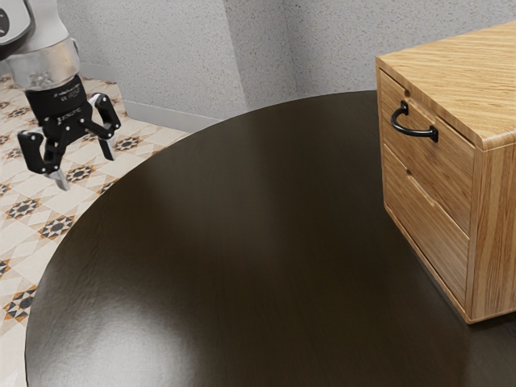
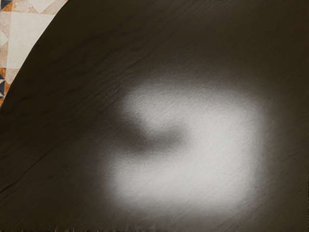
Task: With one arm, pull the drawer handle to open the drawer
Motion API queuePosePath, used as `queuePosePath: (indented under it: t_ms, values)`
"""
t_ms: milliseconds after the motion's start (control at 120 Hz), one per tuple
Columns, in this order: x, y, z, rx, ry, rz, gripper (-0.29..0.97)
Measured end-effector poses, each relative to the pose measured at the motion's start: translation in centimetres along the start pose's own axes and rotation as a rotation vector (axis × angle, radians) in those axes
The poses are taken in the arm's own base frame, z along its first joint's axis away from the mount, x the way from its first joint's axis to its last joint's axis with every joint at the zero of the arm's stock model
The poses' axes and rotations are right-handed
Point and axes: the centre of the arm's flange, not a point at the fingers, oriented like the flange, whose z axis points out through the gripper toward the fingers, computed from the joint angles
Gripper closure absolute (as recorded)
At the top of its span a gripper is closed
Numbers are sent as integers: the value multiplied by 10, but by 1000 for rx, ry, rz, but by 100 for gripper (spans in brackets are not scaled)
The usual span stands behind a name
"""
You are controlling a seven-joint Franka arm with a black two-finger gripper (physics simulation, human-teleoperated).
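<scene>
Dark table up front; wooden drawer shut at exterior view's right, black curved handle on its face. Fingers spread apart, pointing down, well apart from handle.

One round dark table. One wooden cabinet. Two drawers: upper drawer, lower drawer. One black handle. One gripper.

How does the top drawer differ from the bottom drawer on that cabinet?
The top drawer carries a black curved handle; the bottom drawer shows none. The top drawer sits right under the cabinet top, the bottom drawer just above the table. Both are light wood and look shut.
</scene>
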Motion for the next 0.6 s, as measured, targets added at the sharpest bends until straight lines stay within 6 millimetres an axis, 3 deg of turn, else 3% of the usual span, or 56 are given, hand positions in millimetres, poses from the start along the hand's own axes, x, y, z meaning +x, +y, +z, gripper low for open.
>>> queuePosePath:
  t_ms: [467,550,600]
  values:
    - [-1,0,0,2,0,-175,0]
    - [-7,-25,-35,-71,15,-199,0]
    - [-33,-44,-75,-161,23,-171,0]
